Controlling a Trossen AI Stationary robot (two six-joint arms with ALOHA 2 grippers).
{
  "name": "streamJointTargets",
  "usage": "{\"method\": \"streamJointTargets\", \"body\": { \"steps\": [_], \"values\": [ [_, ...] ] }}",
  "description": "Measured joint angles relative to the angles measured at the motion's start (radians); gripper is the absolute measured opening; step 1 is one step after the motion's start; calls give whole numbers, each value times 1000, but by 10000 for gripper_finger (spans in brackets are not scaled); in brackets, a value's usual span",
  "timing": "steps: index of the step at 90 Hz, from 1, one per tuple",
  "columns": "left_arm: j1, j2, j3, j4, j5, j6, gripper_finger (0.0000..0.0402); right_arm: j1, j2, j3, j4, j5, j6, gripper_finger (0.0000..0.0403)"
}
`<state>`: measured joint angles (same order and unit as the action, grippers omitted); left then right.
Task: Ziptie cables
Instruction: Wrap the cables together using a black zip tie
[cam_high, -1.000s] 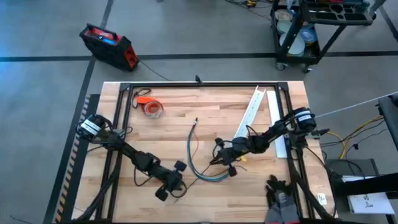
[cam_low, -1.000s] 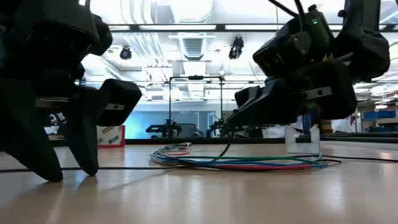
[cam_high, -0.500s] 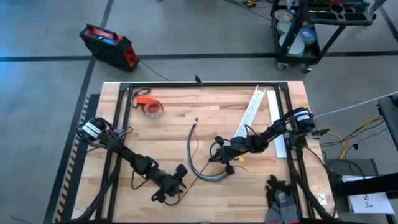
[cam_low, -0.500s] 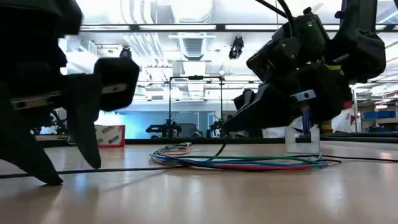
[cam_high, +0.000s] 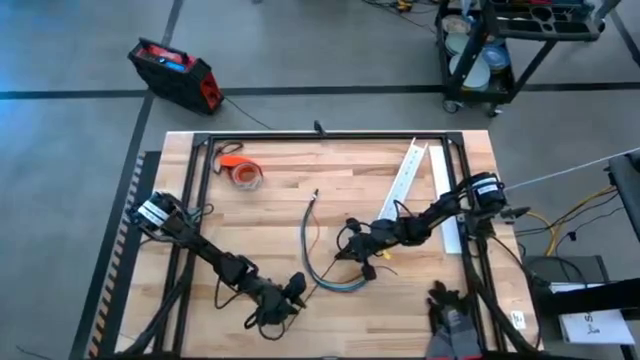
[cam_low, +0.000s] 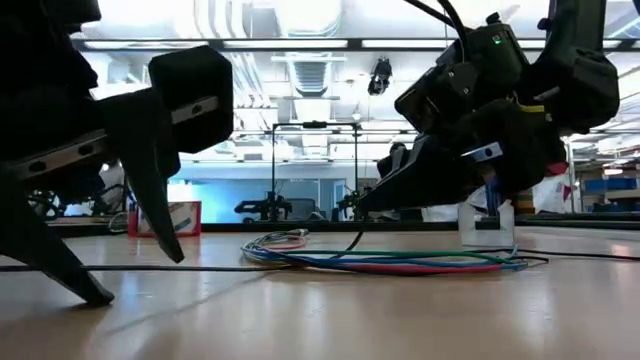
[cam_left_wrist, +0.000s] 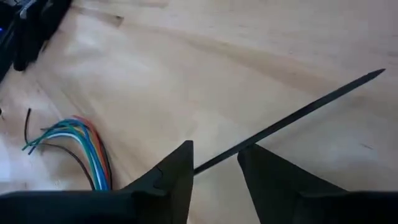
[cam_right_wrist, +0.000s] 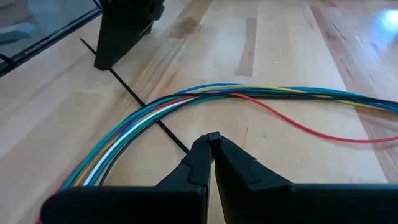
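Note:
The cables (cam_high: 305, 240), a loose bundle of coloured wires, lie curved on the wooden table at its middle; they also show in the right wrist view (cam_right_wrist: 186, 99) and low view (cam_low: 400, 262). The ziptie (cam_left_wrist: 298, 112), a thin dark strip, lies on the table and passes under the cables (cam_right_wrist: 124, 81). My left gripper (cam_high: 288, 298) is open near the table's front edge, one finger on each side of the ziptie (cam_left_wrist: 214, 165) without touching it. My right gripper (cam_high: 345, 255) is shut on the ziptie beside the cables. My right gripper pinches the ziptie's end (cam_right_wrist: 185, 147) between its two shut fingertips. The fingers slant down from the table's right side. In the low view the strip (cam_low: 352, 242) rises slack from the table to the fingers; the rest lies on the wood under the cables.
A long white slotted channel (cam_high: 403, 180) lies slanted at the back right, just behind my right arm. An orange tape roll (cam_high: 243, 172) sits at the back left. A black frame (cam_high: 320, 137) runs round the table.
My left gripper has moved toward the table's right edge, closer to the cables, and has turned about its wrist so its fingers now stand astride the ziptie. My right gripper has shifted slightly toward the table's left, still shut.

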<state>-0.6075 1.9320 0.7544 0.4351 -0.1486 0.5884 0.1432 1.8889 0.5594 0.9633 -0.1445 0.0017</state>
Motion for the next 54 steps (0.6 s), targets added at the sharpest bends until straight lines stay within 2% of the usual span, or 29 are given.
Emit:
{"method": "streamJointTargets", "body": {
  "steps": [16,39,54],
  "values": [
    [0,-11,-1,1,-12,-92,89,0,0,0,-7,0,6,0],
    [2,-90,-2,-11,-32,-244,52,0,0,1,-15,13,6,0],
    [15,-108,-2,0,-97,-337,38,0,0,8,-15,15,2,0]
  ]
}}
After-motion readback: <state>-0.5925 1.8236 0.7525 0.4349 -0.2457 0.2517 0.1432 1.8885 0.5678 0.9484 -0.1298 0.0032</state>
